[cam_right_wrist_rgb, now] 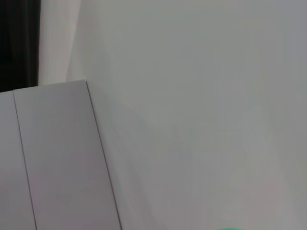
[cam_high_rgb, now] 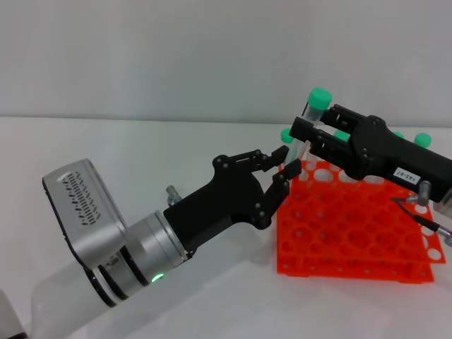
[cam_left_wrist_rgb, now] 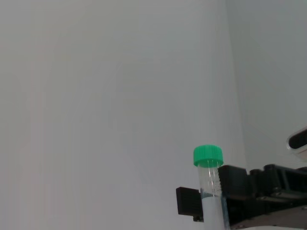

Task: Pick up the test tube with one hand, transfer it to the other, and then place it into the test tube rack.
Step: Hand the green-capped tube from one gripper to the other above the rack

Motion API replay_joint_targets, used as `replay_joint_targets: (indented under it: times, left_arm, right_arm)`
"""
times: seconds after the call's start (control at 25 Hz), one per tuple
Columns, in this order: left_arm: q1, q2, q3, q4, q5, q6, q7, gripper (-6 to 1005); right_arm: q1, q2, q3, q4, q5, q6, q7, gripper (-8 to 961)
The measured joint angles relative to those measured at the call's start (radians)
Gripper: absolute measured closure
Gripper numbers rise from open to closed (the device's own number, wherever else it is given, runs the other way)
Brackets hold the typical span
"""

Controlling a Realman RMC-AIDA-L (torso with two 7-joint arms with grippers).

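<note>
The test tube (cam_high_rgb: pixel 319 97), clear with a green cap, stands nearly upright above the far left corner of the orange-red rack (cam_high_rgb: pixel 353 229). My right gripper (cam_high_rgb: pixel 309 131), black with a white label, is closing on the tube just below its cap. My left gripper (cam_high_rgb: pixel 283 167), on the arm with the green light, is nearly closed, with its fingers holding the tube's lower end. The left wrist view shows the tube (cam_left_wrist_rgb: pixel 211 191) between the right gripper's open fingers. The right wrist view shows only a green sliver at its edge.
Several other green-capped tubes (cam_high_rgb: pixel 422 139) stand in the rack's far row behind the right gripper. The rack lies on a white table (cam_high_rgb: pixel 141 155) with a white wall behind. The left arm's silver body (cam_high_rgb: pixel 92 219) fills the near left.
</note>
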Motion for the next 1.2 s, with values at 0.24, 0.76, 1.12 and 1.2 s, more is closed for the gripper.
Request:
replay_joint_targets:
  times: [0.24, 0.76, 1.12, 1.2]
  left_arm:
    - [-0.001, 0.000, 0.000, 0.000, 0.000, -0.005, -0.003, 808]
    - [-0.006, 0.002, 0.000, 0.000, 0.001, -0.013, -0.004, 809]
    - [-0.003, 0.002, 0.000, 0.000, 0.002, -0.012, -0.006, 809]
    - [-0.003, 0.002, 0.000, 0.000, 0.003, -0.013, -0.007, 808]
  right_arm:
    - [0.002, 0.008, 0.005, 0.000, 0.001, 0.005, -0.019, 414]
    - [0.000, 0.018, 0.005, -0.008, 0.004, 0.005, -0.047, 655]
    - [-0.007, 0.022, 0.005, -0.010, 0.006, 0.004, -0.078, 657]
    - [-0.008, 0.022, 0.005, -0.011, 0.006, 0.005, -0.078, 705]
